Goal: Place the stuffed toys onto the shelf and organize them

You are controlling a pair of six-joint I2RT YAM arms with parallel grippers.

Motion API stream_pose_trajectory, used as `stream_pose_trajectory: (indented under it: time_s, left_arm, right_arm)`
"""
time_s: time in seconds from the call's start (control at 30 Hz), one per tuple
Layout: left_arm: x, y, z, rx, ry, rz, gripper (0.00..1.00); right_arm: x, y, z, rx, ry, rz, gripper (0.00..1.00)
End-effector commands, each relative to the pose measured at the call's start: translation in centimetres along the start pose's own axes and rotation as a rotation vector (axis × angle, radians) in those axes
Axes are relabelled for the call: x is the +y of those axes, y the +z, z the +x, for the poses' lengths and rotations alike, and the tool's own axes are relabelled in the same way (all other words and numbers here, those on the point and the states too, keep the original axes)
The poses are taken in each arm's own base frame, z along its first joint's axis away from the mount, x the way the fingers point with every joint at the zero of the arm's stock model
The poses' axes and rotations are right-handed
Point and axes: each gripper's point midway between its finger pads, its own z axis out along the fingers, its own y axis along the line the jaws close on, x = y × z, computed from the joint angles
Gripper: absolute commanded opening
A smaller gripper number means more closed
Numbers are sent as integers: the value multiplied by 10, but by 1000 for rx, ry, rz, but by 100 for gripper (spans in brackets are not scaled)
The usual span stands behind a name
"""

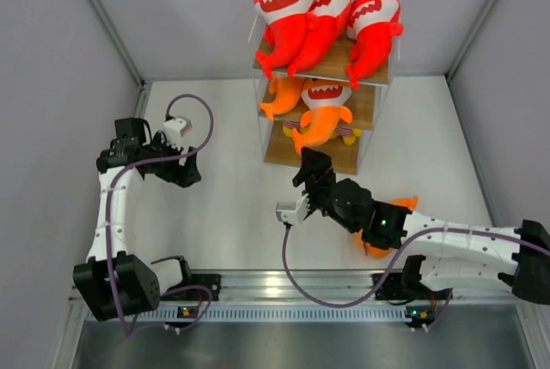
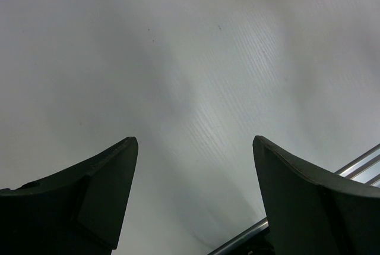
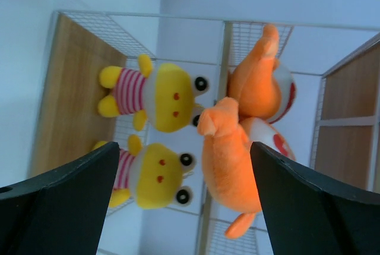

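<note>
The right gripper, spread and empty, faces the shelf, where two orange fish sit below three red sharks on top. A third fish lies under the right arm; the left gripper is spread too.

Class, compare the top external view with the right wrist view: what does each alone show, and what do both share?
Only top external: three red sharks on top of the shelf, the left gripper, and an orange fish on the table under the right arm. Only right wrist: the faces of two yellow striped toys. Both: the shelf, two orange fish on it, and the right gripper.
</note>
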Motion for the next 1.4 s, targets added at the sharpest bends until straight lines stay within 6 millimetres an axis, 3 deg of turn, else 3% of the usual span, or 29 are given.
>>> stream_pose_trajectory:
  time_s: [0.0,0.2,0.3,0.33,0.37,0.6,0.73,0.8,0.83,0.9,1.07,1.17,1.37]
  left_arm:
    - [-1,-2,-10,-36,24,1,84]
    - [1,-2,-13,-37,26,0,84]
    - [2,-1,-13,-34,30,1,84]
    - [2,-2,-14,-35,33,-1,84]
    - [3,-1,-14,-34,34,-2,84]
    - [2,-2,-17,-43,40,7,84]
    - [1,-3,-17,-44,43,6,84]
    - [2,-3,-17,-43,43,5,84]
    - [2,-2,-16,-40,43,5,84]
    - [3,-2,-17,-41,46,3,84]
    - [4,-3,-21,-46,47,1,84]
    - [4,-3,-23,-49,47,3,84]
    - [5,-2,-24,-48,50,7,84]
  right_arm:
    - [-54,2,-3,63,-190,207,92]
    - [-59,18,11,143,-219,221,88]
    - [-56,21,19,161,-233,187,67]
    - [-57,22,19,158,-224,190,54]
    - [-52,23,20,162,-228,162,50]
    - [-52,29,38,209,-230,129,55]
    - [-52,33,45,226,-238,121,49]
    - [-54,34,50,241,-232,122,37]
    - [-56,34,52,246,-231,125,13]
    - [-58,34,54,256,-243,126,4]
    - [-73,30,49,230,-266,148,0]
    - [-91,26,47,212,-257,164,0]
    - [-110,26,58,210,-309,150,0]
